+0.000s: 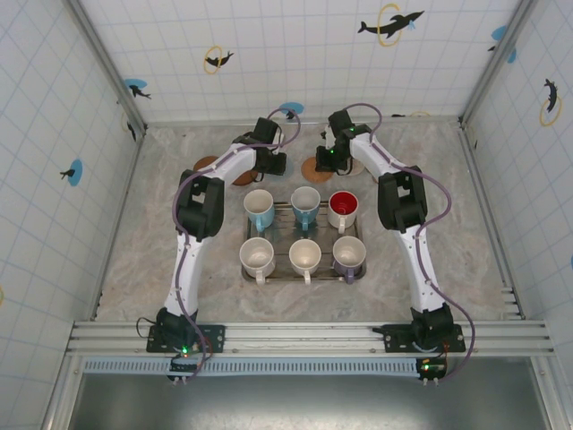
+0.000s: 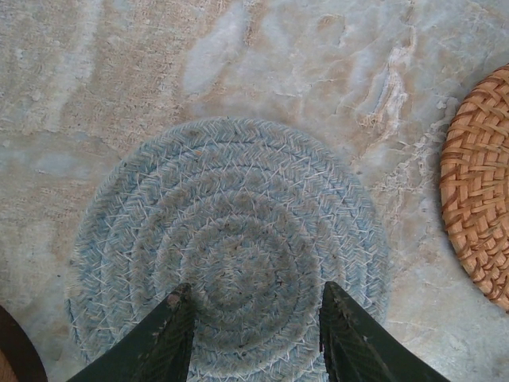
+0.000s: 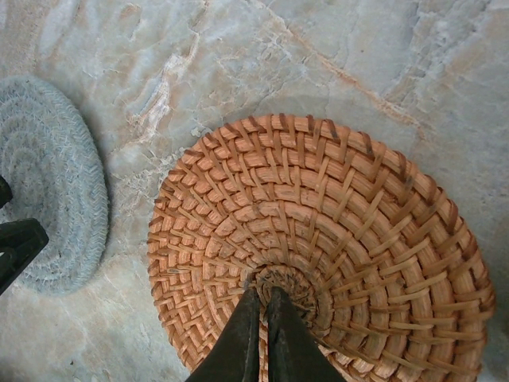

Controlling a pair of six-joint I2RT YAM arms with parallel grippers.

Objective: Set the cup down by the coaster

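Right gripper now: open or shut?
Shut. In the right wrist view the right gripper has fingertips pressed together, nothing between them, over the wicker coaster.

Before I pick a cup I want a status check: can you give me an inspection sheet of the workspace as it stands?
Surface: marbled table, no spills seen.
Job's things: six cups upright in a wire rack; blue braided coaster, wicker coaster and brown coaster beyond the rack.
Clutter: nothing seen.
Hands: left hand open and empty over the blue braided coaster; right hand shut and empty over the wicker coaster.
Cables: a purple cable runs along each arm, away from the cups.
Surroundings: tiled walls with dolphin stickers; metal rail at the near edge.
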